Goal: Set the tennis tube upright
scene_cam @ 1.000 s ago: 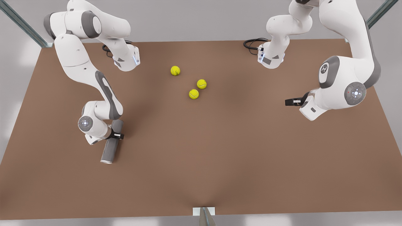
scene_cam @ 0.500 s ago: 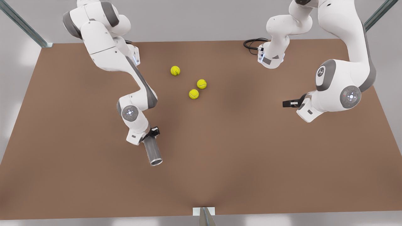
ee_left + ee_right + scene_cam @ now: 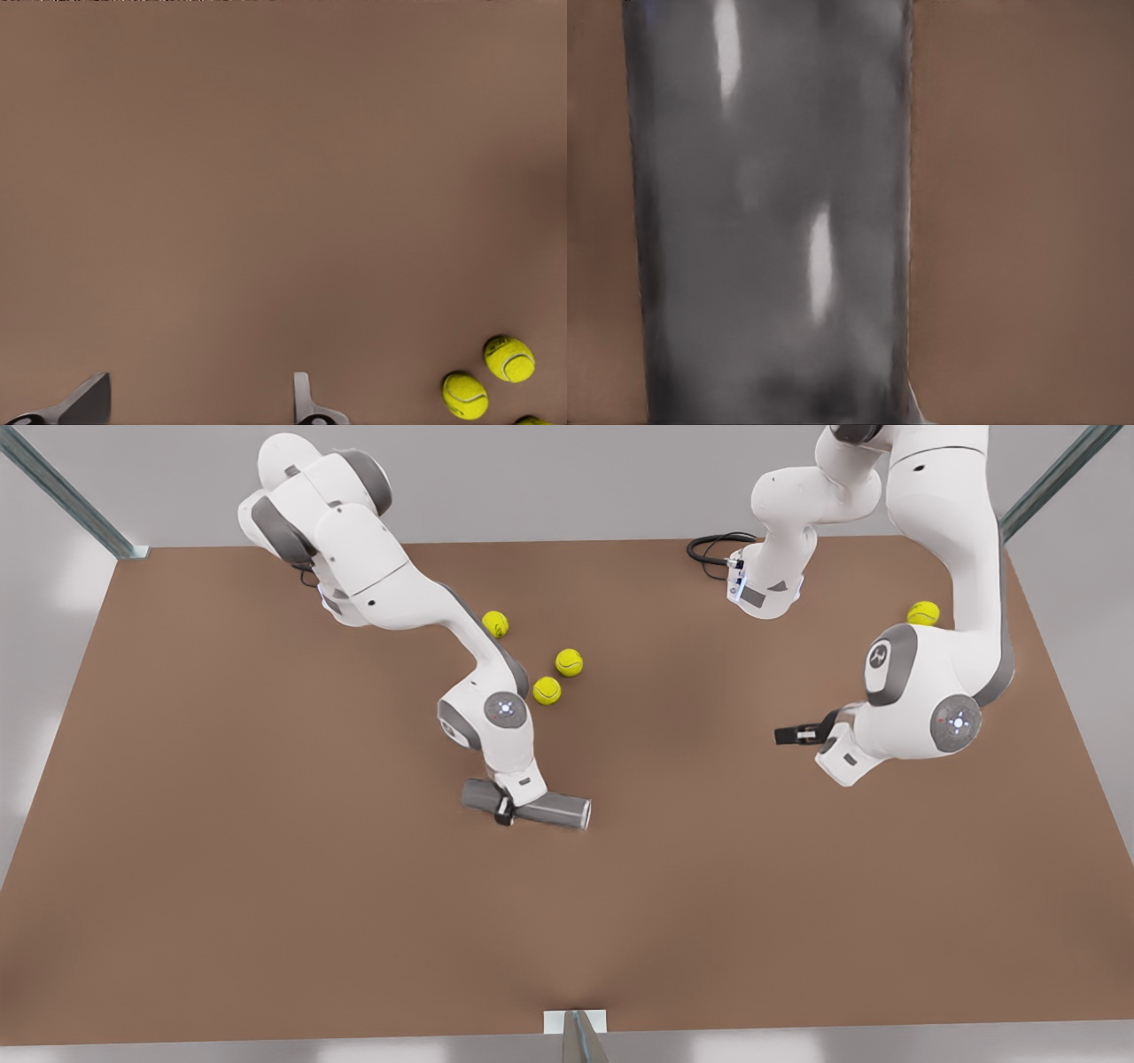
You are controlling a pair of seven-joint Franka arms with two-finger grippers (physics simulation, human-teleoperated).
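The tennis tube (image 3: 555, 811), dark grey with a silvery rim at its end toward the front view's right, lies level near the table's middle. My right gripper (image 3: 505, 808) is shut on it about a third of the way from its plain end, reaching down from above. In the right wrist view the tube's grey wall (image 3: 771, 221) stands very close to the camera. My left gripper (image 3: 796, 734) hovers over the table on the front view's right, far from the tube, its fingers (image 3: 306, 403) open with nothing between them.
Three yellow tennis balls (image 3: 547, 691) lie just behind the right arm's wrist, and they also appear in the left wrist view (image 3: 465, 395). Another ball (image 3: 923, 613) lies at the back right. Black cables (image 3: 709, 549) sit near the far edge of the brown table (image 3: 266, 921).
The right arm has swung the tube from the front view's left to the middle, turning it until its rim points to the right. The left arm shifted slightly, uncovering a ball behind it.
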